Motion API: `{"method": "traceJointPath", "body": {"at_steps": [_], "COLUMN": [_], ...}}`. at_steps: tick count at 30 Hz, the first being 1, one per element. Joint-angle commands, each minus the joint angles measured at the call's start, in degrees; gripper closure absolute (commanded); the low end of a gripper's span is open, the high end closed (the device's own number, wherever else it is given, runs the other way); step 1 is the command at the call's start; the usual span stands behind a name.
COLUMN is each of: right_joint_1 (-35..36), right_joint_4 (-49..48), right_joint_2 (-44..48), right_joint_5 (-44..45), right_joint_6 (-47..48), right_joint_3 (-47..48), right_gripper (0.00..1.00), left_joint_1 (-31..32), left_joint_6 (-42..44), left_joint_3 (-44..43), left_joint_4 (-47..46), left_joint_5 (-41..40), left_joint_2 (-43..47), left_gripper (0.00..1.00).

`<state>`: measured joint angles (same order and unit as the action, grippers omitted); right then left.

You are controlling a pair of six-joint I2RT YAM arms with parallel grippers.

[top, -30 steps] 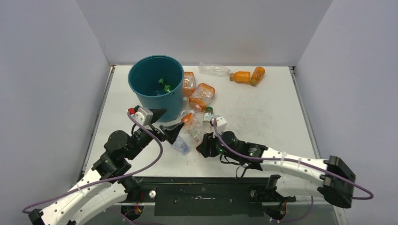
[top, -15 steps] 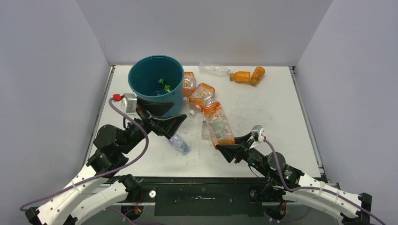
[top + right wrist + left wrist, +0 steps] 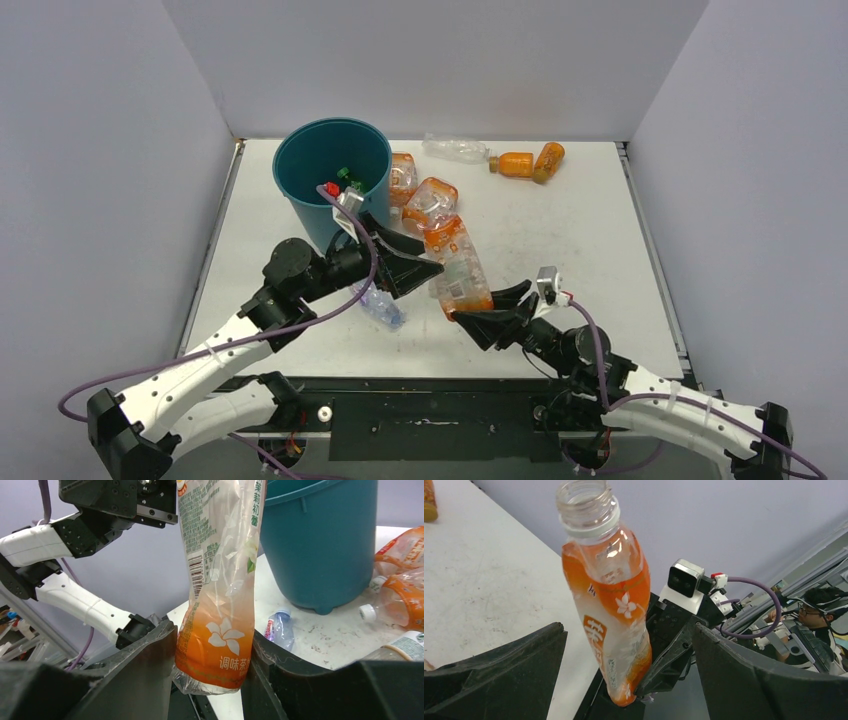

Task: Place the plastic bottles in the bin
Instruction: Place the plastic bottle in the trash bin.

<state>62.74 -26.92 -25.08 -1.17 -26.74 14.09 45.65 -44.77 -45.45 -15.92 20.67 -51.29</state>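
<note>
My right gripper (image 3: 487, 306) (image 3: 212, 632) is shut on the base of a clear bottle with an orange label (image 3: 455, 265) (image 3: 215, 580) and holds it up above the table, neck pointing away. My left gripper (image 3: 428, 256) (image 3: 629, 630) is open, its fingertips just short of that bottle (image 3: 606, 595). The teal bin (image 3: 332, 180) (image 3: 320, 540) stands at the back left with a green bottle (image 3: 347, 180) inside. A small blue-tinted bottle (image 3: 381, 306) (image 3: 280, 630) lies in front of the bin.
Two orange-labelled bottles (image 3: 403, 175) (image 3: 430, 203) lie right of the bin. A clear bottle (image 3: 455, 150) and two solid orange ones (image 3: 515, 163) (image 3: 549, 159) lie at the back. More bottles (image 3: 400, 595) show at the right of the right wrist view.
My right gripper picked the orange-labelled bottle off the table and raised it. My left arm swung right from beside the bin and now has its open jaws just short of that bottle.
</note>
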Motion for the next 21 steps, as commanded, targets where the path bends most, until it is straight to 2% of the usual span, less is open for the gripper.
{"method": "traceJointPath", "body": {"at_steps": [1, 3, 9, 12, 16, 21], "right_joint_1": [0.54, 0.62, 1.28, 1.42, 1.42, 1.37], "right_joint_4": [-10.44, -12.55, -12.74, -5.85, 3.9, 12.65], "right_joint_2": [-4.16, -6.36, -9.96, -10.78, -10.14, -7.48], "right_joint_5": [-4.04, -4.73, -5.38, -5.6, -5.75, -4.6], "right_joint_6": [-2.14, -2.87, -3.07, -2.23, -0.58, 1.0], "right_joint_3": [-0.19, -0.28, 1.18, 4.32, 7.94, 11.4], "right_gripper": [0.95, 0.95, 0.95, 0.94, 0.77, 0.38], "left_joint_1": [-0.03, 0.1, 0.21, 0.21, 0.13, 0.14], "left_joint_6": [-0.89, -0.15, 3.93, 5.97, 9.09, 11.7], "left_joint_3": [-1.39, -1.39, -2.59, -2.73, -3.77, -4.62], "left_joint_4": [-7.44, -7.34, -3.42, -2.19, 0.62, 2.59], "left_joint_5": [3.26, 2.77, 1.46, 1.12, 1.26, 2.56], "left_joint_2": [-0.93, -1.38, -2.02, -1.56, -0.77, -0.15], "left_gripper": [0.04, 0.01, 0.5, 0.67, 0.82, 0.94]}}
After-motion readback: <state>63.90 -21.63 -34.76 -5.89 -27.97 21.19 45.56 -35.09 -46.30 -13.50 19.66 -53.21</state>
